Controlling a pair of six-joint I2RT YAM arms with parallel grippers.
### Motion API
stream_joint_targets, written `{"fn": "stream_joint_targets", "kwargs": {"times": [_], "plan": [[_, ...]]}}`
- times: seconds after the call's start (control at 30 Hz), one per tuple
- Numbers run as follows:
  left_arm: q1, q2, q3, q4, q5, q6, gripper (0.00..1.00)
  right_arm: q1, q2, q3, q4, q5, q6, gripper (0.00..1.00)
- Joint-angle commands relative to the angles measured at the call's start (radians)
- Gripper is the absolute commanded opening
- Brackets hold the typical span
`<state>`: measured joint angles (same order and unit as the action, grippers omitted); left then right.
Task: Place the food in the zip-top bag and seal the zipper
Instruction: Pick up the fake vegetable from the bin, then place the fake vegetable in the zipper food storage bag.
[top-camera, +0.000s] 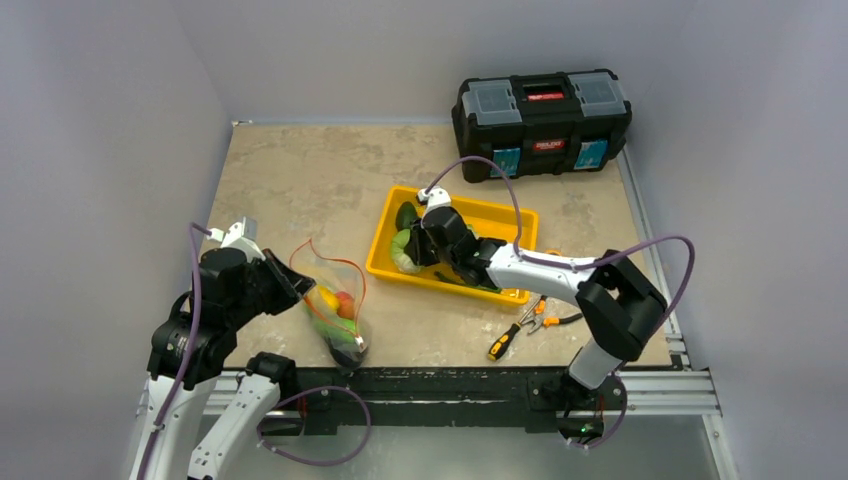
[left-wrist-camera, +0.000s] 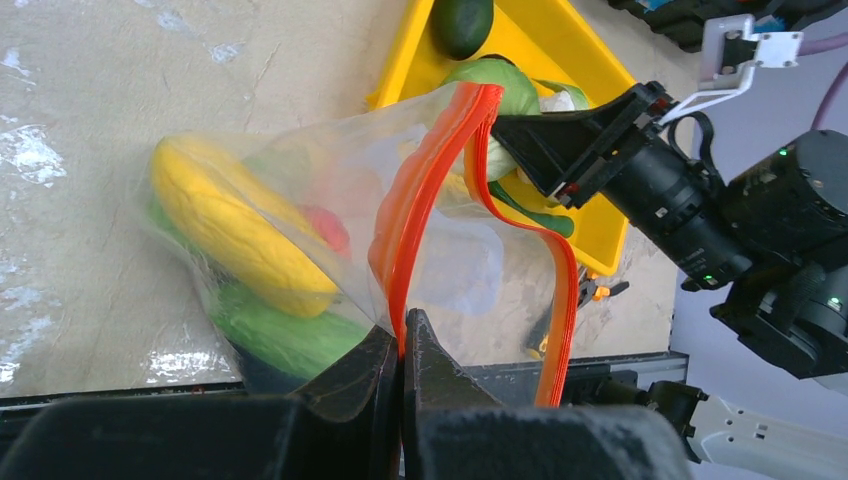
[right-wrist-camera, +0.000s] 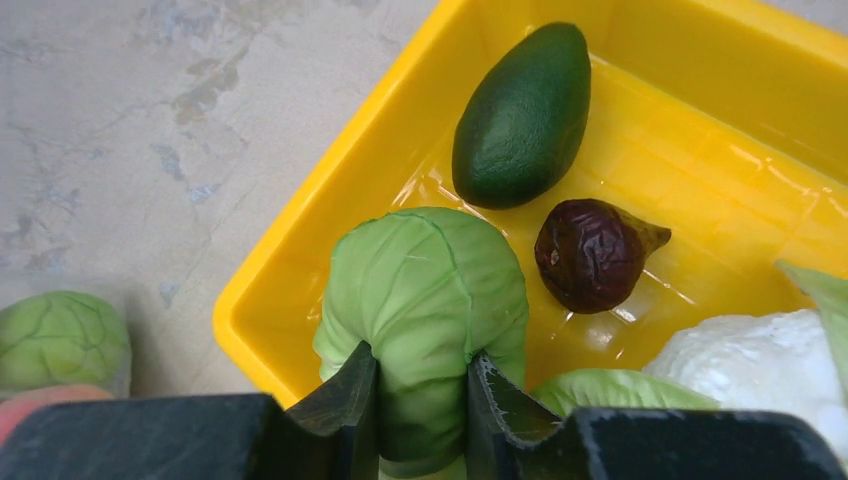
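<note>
My left gripper (left-wrist-camera: 402, 335) is shut on the red-orange zipper (left-wrist-camera: 415, 205) of the clear zip-top bag (top-camera: 335, 300), holding its mouth open toward the yellow tray (top-camera: 385, 262). Yellow, red and green food pieces (left-wrist-camera: 235, 235) lie inside the bag. My right gripper (right-wrist-camera: 420, 375) is shut on a green cabbage (right-wrist-camera: 425, 290) at the tray's near-left corner; it also shows in the top view (top-camera: 403, 250). A dark green avocado (right-wrist-camera: 522, 115), a dark brown wrinkled piece (right-wrist-camera: 592, 255) and a white cauliflower (right-wrist-camera: 745, 365) lie in the tray.
A black toolbox (top-camera: 542, 122) stands at the back right. Pliers (top-camera: 545, 318) and a screwdriver (top-camera: 503, 342) lie on the table near the right arm. Another green cabbage piece (right-wrist-camera: 60, 340) shows inside the bag at the right wrist view's lower left.
</note>
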<state>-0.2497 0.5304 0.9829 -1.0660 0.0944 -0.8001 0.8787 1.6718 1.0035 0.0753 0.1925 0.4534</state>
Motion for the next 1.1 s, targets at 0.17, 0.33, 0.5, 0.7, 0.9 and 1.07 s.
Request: {"fn": "stream_joint_targets", "kwargs": {"times": [0.17, 0.33, 0.5, 0.7, 0.9, 1.07], "plan": [[-0.002, -0.004, 0.007, 0.045, 0.019, 0.013, 0.00, 0.005, -0.267, -0.034, 0.039, -0.014, -0.011, 0.00], [-0.002, 0.001, 0.008, 0.050, 0.026, 0.009, 0.00, 0.032, -0.453, -0.077, 0.152, -0.170, 0.013, 0.00], [-0.002, 0.006, 0.008, 0.055, 0.031, 0.007, 0.00, 0.124, -0.565, -0.083, 0.288, -0.324, -0.004, 0.00], [-0.002, 0.007, 0.007, 0.055, 0.035, 0.006, 0.00, 0.203, -0.470, 0.002, 0.372, -0.672, -0.005, 0.00], [-0.002, 0.000, 0.007, 0.046, 0.037, 0.005, 0.00, 0.212, -0.361, 0.025, 0.349, -0.705, -0.010, 0.00], [-0.003, -0.005, 0.004, 0.046, 0.043, 0.002, 0.00, 0.214, -0.291, 0.081, 0.242, -0.613, -0.028, 0.00]]}}
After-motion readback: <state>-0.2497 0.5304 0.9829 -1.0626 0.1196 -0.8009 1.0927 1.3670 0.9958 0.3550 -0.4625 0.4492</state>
